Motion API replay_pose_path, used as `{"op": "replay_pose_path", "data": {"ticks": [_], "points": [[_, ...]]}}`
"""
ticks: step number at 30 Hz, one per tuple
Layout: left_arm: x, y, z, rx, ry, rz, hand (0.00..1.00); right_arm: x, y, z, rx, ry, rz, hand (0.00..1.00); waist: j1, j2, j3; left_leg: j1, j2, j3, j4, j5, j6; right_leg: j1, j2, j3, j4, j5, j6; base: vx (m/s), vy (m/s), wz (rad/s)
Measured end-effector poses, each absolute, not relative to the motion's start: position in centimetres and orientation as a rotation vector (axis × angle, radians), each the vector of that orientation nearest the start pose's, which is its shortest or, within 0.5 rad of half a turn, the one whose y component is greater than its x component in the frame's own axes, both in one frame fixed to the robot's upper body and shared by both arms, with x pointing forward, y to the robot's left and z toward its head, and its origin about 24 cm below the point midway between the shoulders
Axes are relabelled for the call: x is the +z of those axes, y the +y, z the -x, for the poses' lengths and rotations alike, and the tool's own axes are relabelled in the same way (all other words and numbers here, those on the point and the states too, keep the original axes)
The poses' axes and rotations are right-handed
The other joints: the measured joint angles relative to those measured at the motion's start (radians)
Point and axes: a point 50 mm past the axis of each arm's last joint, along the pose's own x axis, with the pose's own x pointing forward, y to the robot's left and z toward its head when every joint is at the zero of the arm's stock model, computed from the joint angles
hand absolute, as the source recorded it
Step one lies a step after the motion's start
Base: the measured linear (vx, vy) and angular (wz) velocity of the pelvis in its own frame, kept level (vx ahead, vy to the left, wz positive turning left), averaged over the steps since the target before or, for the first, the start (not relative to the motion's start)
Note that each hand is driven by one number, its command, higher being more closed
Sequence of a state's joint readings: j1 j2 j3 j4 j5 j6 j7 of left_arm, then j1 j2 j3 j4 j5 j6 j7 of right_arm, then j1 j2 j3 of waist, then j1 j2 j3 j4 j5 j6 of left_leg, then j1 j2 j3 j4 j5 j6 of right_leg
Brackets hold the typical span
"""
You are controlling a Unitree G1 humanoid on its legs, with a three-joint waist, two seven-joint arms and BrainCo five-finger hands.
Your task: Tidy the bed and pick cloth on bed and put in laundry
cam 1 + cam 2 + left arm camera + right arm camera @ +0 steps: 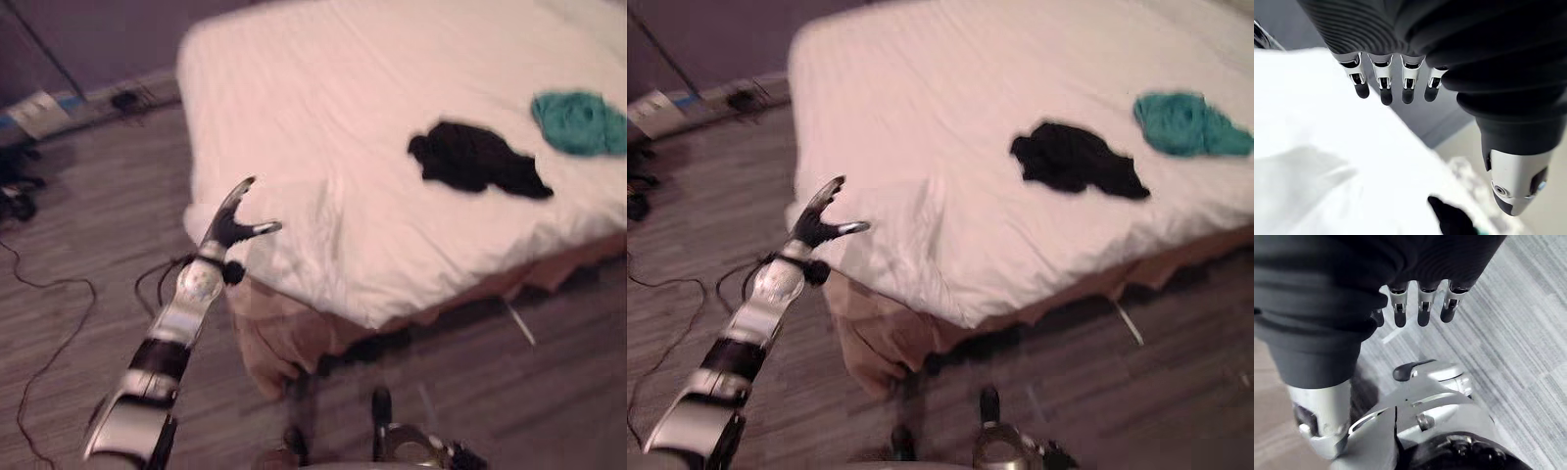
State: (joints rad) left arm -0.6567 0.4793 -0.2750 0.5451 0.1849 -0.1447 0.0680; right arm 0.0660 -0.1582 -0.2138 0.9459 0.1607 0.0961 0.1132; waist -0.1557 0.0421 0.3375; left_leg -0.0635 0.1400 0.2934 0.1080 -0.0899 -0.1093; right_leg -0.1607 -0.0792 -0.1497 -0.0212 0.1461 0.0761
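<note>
Black cloth [477, 159] lies crumpled on the bed [323, 88], close to the bed's near edge. Teal cloth [580, 122] is bunched further in on the bed, near the black one but not touching it. Neither is held. Both sit loose on top of the white sheet, so my read is they lift straight off without dragging the bedding.

The sheet corner [294, 235] at the bed's near corner is rumpled and droops over the edge — that's the tidying part, not yet done.

Left hand [233, 223] is raised just beside that bed corner, on the floor side. Its fingers are straight and spread, thumb out, and it's empty. I can't tell if it touches the sheet; it looks clear. The arm reaches up and forward, forearm angled toward the corner. The spread fingers read as a reach being set up, either for the sheet or on the way to a cloth. The black cloth is well apart from it across the bed — the robot probably needs to step closer.

Right hand [1327, 298] hangs off the bed over the floor [1528, 333], fingers relaxed, nothing in it.
</note>
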Motion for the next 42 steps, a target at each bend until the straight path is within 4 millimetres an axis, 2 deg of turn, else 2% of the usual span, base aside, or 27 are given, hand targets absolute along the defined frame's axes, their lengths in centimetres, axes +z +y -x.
{"op": "replay_pose_path", "data": {"ticks": [1, 2, 4, 6, 9, 13, 16, 18, 19, 20, 21, 22, 24, 25, 26, 27, 30, 31, 32, 33, 35, 37, 38, 39, 40, 41, 42], "points": [[13.7, 17.9, -37.0, -0.109, -0.237, -0.787, 0.0, -14.4, -23.2, -12.1, -0.252, 1.016, -0.182, 0.0, -0.004, -0.006, 0.02, -0.015, 0.0, 0.008, 0.008, 0.003, 0.005, -0.024, 0.0, 0.009, 0.01, 0.004, 0.0, -0.11, -0.031, -0.39], [14.9, 17.7, -38.3, -0.089, -0.218, -0.842, 1.0, -13.6, -23.0, -14.0, -0.231, 0.949, -0.185, 0.0, -0.016, -0.015, 0.069, -0.049, 0.0, 0.024, 0.028, 0.012, 0.012, -0.081, -0.002, 0.028, 0.042, 0.017, -0.007, -0.07, -0.023, -0.28], [17.5, 18.1, -39.6, -0.004, -0.237, -0.885, 1.0, -12.4, -22.9, -16.4, -0.203, 0.849, -0.183, 0.0, -0.031, -0.014, 0.148, -0.089, 0.001, 0.054, 0.069, 0.012, 0.012, -0.151, -0.01, 0.052, 0.123, 0.001, -0.029, -0.07, -0.008, -0.24], [18.8, 18.0, -40.1, 0.02, -0.253, -0.905, 1.0, -12.0, -22.5, -17.0, -0.182, 0.823, -0.168, 0.0, -0.028, -0.013, 0.156, -0.106, 0.002, 0.074, 0.088, 0.012, 0.012, -0.188, -0.016, 0.062, 0.176, -0.024, -0.028, -0.04, 0.005, -0.05], [19.2, 19.0, -40.4, 0.045, -0.21, -0.964, 1.0, -10.8, -22.0, -18.4, -0.172, 0.728, -0.165, 0.0, -0.044, -0.02, 0.161, -0.105, 0.016, 0.118, 0.111, -0.009, 0.032, -0.213, -0.024, 0.064, 0.254, -0.075, -0.017, -0.05, 0.013, 0.04], [18.5, 20.3, -40.1, 0.062, -0.181, -0.982, 1.0, -8.4, -22.4, -20.2, -0.199, 0.559, -0.137, 0.0, -0.043, -0.025, 0.164, -0.095, 0.018, 0.136, 0.115, -0.021, 0.03, -0.206, -0.025, 0.07, 0.255, -0.092, -0.004, -0.06, 0.006, -0.09], [15.9, 22.1, -39.2, 0.075, -0.113, -0.939, 1.0, -6.7, -23.8, -20.2, -0.264, 0.46, -0.1, 0.0, -0.048, -0.023, 0.162, -0.048, 0.023, 0.137, 0.096, -0.018, 0.035, -0.133, -0.015, 0.063, 0.204, -0.071, 0.005, 0.02, 0.017, -0.05], [12.0, 24.0, -37.1, 0.09, -0.028, -0.823, 1.0, -5.3, -26.6, -19.4, -0.386, 0.387, -0.065, 0.0, -0.049, -0.02, 0.147, 0.01, 0.029, 0.126, 0.078, -0.022, 0.032, -0.055, -0.007, 0.042, 0.162, -0.067, 0.004, 0.05, 0.017, 0.07], [10.8, 24.4, -36.4, 0.094, -0.007, -0.795, 1.0, -4.9, -27.4, -19.2, -0.418, 0.375, -0.051, 0.0, -0.047, -0.018, 0.132, 0.015, 0.029, 0.121, 0.073, -0.022, 0.031, -0.045, -0.005, 0.036, 0.152, -0.067, 0.003, 0.11, 0.022, 0.22], [8.5, 25.0, -34.9, 0.108, 0.036, -0.737, 1.0, -4.0, -28.7, -19.0, -0.467, 0.338, -0.029, 0.0, -0.043, -0.016, 0.098, 0.028, 0.031, 0.113, 0.064, -0.018, 0.026, -0.027, -0.002, 0.023, 0.137, -0.06, -0.003, 0.15, 0.021, 0.3], [4.8, 25.3, -32.4, 0.128, 0.114, -0.647, 0.0, -2.7, -30.4, -18.6, -0.526, 0.292, 0.025, 0.0, -0.029, -0.012, 0.06, 0.064, 0.032, 0.096, 0.05, -0.015, 0.022, 0.016, 0.002, 0.006, 0.115, -0.059, -0.004, 0.17, 0.023, 0.26], [3.4, 25.2, -31.3, 0.138, 0.149, -0.62, 0.0, -2.1, -31.0, -18.5, -0.54, 0.274, 0.05, 0.0, -0.017, -0.011, 0.045, 0.081, 0.032, 0.092, 0.043, -0.015, 0.022, 0.037, 0.004, 0.002, 0.104, -0.059, -0.004, 0.17, 0.032, 0.27], [-2.3, 24.7, -26.4, 0.167, 0.317, -0.524, 0.0, 0.5, -32.5, -19.0, -0.545, 0.194, 0.153, 0.0, 0.013, 0.003, -0.032, 0.128, 0.029, 0.077, 0.01, -0.015, 0.021, 0.106, 0.007, -0.022, 0.051, -0.058, -0.002, 0.14, 0.032, 0.33], [-5.9, 24.6, -22.4, 0.2, 0.459, -0.464, 0.0, 2.4, -32.5, -20.1, -0.508, 0.124, 0.215, 0.0, 0.032, 0.01, -0.081, 0.151, 0.024, 0.061, -0.015, -0.011, 0.015, 0.149, 0.007, -0.047, 0.012, -0.053, 0.005, 0.11, 0.026, 0.39], [-6.7, 24.6, -21.4, 0.21, 0.496, -0.449, 0.0, 2.9, -32.4, -20.4, -0.493, 0.107, 0.227, 0.0, 0.039, 0.011, -0.091, 0.155, 0.023, 0.058, -0.021, -0.01, 0.013, 0.159, 0.007, -0.052, 0.004, -0.052, 0.006, 0.08, 0.014, 0.41], [-8.8, 24.3, -18.5, 0.22, 0.6, -0.409, 0.0, 3.9, -31.8, -21.4, -0.444, 0.067, 0.257, 1.0, 0.062, 0.011, -0.12, 0.167, 0.018, 0.045, -0.037, -0.005, 0.008, 0.181, 0.007, -0.066, -0.019, -0.049, 0.01, 0.04, 0.004, 0.33], [-12.9, 24.0, -11.3, 0.357, 0.866, -0.252, 0.0, 5.9, -28.5, -25.1, -0.239, -0.008, 0.338, 1.0, 0.113, -0.005, -0.157, 0.18, 0.015, 0.01, -0.056, 0.0, 0.003, 0.236, 0.008, -0.103, -0.065, -0.043, 0.013, -0.01, -0.006, 0.32], [-13.3, 24.2, -10.1, 0.39, 0.907, -0.236, 0.0, 6.3, -27.9, -25.6, -0.203, -0.022, 0.349, 1.0, 0.121, -0.009, -0.161, 0.182, 0.014, 0.006, -0.062, 0.003, 0.002, 0.242, 0.009, -0.109, -0.072, -0.041, 0.015, -0.02, -0.024, 0.33], [-14.0, 25.2, -7.1, 0.481, 0.994, -0.205, 0.0, 7.5, -26.0, -27.3, -0.101, -0.068, 0.374, 1.0, 0.143, -0.018, -0.167, 0.18, 0.013, -0.012, -0.076, 0.014, -0.001, 0.247, 0.009, -0.128, -0.077, -0.041, 0.015, -0.02, -0.029, 0.36], [-14.3, 25.9, -5.2, 0.539, 1.043, -0.18, 0.0, 8.8, -24.6, -28.7, -0.024, -0.112, 0.392, 1.0, 0.158, -0.024, -0.167, 0.177, 0.011, -0.026, -0.088, 0.026, 0.0, 0.246, 0.009, -0.143, -0.077, -0.041, 0.015, -0.03, -0.026, 0.4], [-14.4, 26.5, -3.2, 0.601, 1.087, -0.141, 0.0, 11.3, -22.1, -31.2, 0.084, -0.177, 0.431, 1.0, 0.188, -0.032, -0.163, 0.165, -0.002, -0.058, -0.11, 0.05, 0.002, 0.243, 0.004, -0.175, -0.077, -0.04, 0.015, -0.04, 0.003, 0.49], [-14.5, 26.5, -2.7, 0.618, 1.099, -0.118, 0.0, 13.5, -20.1, -33.2, 0.153, -0.231, 0.449, 1.0, 0.226, -0.038, -0.157, 0.141, -0.002, -0.083, -0.105, 0.057, 0.004, 0.234, 0.003, -0.191, -0.077, -0.032, 0.004, -0.04, 0.005, 0.46], [-14.6, 26.4, -3.0, 0.616, 1.094, -0.088, 0.0, 15.7, -18.3, -34.5, 0.199, -0.293, 0.453, 1.0, 0.259, -0.047, -0.145, 0.113, -0.002, -0.104, -0.092, 0.063, 0.005, 0.217, 0.002, -0.207, -0.077, -0.028, -0.002, -0.05, -0.007, 0.39], [-14.6, 26.3, -3.8, 0.616, 1.072, -0.064, 0.0, 17.8, -16.6, -35.3, 0.233, -0.359, 0.445, 1.0, 0.283, -0.054, -0.121, 0.083, -0.002, -0.117, -0.077, 0.069, 0.005, 0.197, 0.002, -0.218, -0.073, -0.024, -0.008, -0.07, -0.012, 0.38], [-14.6, 26.3, -4.4, 0.608, 1.056, -0.05, 0.0, 19.3, -15.5, -35.7, 0.255, -0.405, 0.437, 1.0, 0.29, -0.057, -0.1, 0.061, 0.0, -0.126, -0.062, 0.07, 0.005, 0.183, 0.001, -0.225, -0.066, -0.021, -0.012, -0.13, -0.014, 0.37], [-14.4, 26.0, -6.3, 0.584, 1.012, -0.023, 0.0, 22.6, -12.9, -36.3, 0.311, -0.497, 0.412, 1.0, 0.299, -0.058, -0.048, 0.002, 0.0, -0.147, -0.029, 0.074, 0.008, 0.137, -0.004, -0.239, -0.039, -0.022, -0.015, -0.17, -0.002, 0.32], [-14.3, 25.6, -7.8, 0.565, 0.977, -0.003, 0.0, 24.4, -11.5, -36.4, 0.342, -0.545, 0.408, 1.0, 0.308, -0.053, -0.009, -0.028, 0.0, -0.154, -0.016, 0.078, 0.011, 0.106, -0.01, -0.245, -0.013, -0.025, -0.019, -0.18, 0.012, 0.31]]}}
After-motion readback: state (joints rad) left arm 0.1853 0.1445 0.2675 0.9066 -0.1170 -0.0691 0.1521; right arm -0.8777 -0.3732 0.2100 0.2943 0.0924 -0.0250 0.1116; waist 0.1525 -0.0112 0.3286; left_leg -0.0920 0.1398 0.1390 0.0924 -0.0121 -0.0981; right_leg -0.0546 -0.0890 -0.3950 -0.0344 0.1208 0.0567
